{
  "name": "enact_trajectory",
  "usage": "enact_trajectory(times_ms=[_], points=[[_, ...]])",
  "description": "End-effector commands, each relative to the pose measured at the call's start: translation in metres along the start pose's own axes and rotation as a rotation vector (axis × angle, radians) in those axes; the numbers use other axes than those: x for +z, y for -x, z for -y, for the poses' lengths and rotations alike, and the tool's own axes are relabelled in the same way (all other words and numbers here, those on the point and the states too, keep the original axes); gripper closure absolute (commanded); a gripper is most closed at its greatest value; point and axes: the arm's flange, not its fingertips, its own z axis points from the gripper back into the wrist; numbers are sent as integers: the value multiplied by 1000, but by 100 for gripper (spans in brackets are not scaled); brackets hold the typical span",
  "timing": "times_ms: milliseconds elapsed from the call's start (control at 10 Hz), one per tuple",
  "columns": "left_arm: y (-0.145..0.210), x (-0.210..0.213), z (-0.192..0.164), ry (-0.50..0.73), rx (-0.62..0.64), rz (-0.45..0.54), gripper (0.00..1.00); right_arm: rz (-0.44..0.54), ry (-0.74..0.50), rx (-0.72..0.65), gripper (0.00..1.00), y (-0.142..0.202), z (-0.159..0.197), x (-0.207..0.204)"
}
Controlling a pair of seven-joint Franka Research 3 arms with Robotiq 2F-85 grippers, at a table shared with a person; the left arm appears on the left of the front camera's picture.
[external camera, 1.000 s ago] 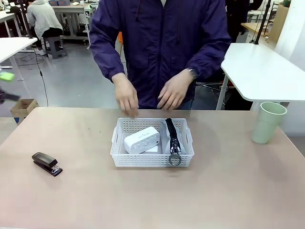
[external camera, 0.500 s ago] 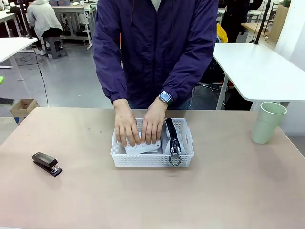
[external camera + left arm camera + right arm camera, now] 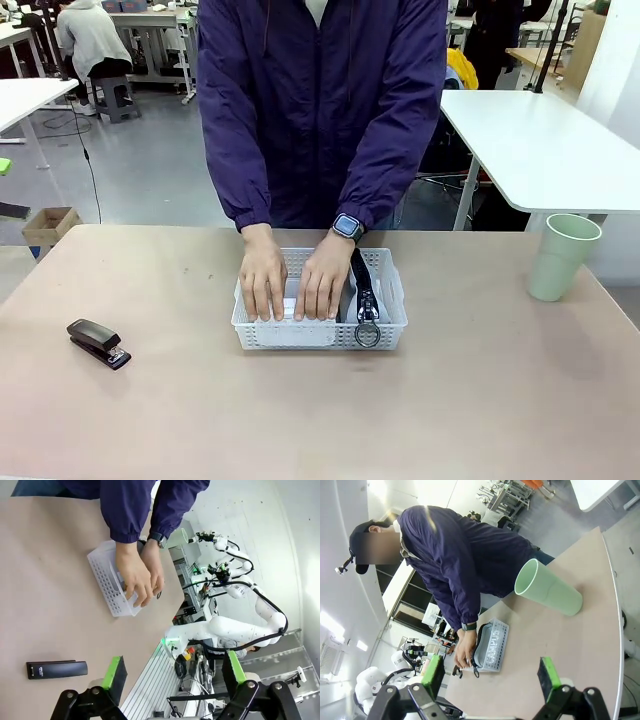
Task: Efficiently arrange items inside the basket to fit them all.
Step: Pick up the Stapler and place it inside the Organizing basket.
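Change: tilted white box (image 3: 290, 303) now pressed flat in basket (image 3: 320, 335) by hands (image 3: 263, 285), freeing room.
Left gripper (image 3: 175, 670): gaping, empty; stapler (image 3: 56, 669) beside jaws.
Right gripper (image 3: 491, 674): gaping, empty; cup (image 3: 547, 587) ahead.

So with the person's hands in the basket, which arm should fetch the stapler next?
Left, likely. The black stapler lies on the robot's left side of the table, near the open left fingers in that wrist view; the pale green cup stands far right.

Beyond my tan table (image 3: 500, 400), a cardboard box (image 3: 50, 226) sits on the floor (image 3: 150, 170) far left, a white table (image 3: 540, 150) far right.
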Motion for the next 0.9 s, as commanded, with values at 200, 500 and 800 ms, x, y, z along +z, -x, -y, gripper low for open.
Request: enact_trajectory(times_ms=[200,500,800], points=[[2,1,1,-3,-5,-1,0,21,-16,29,0,-2,-1,-1],[2,1,1,-3,-5,-1,0,21,-16,29,0,-2,-1,-1],[1,-14,5,-176,-63,-138,0,21,-16,29,0,-2,-1,-1]])
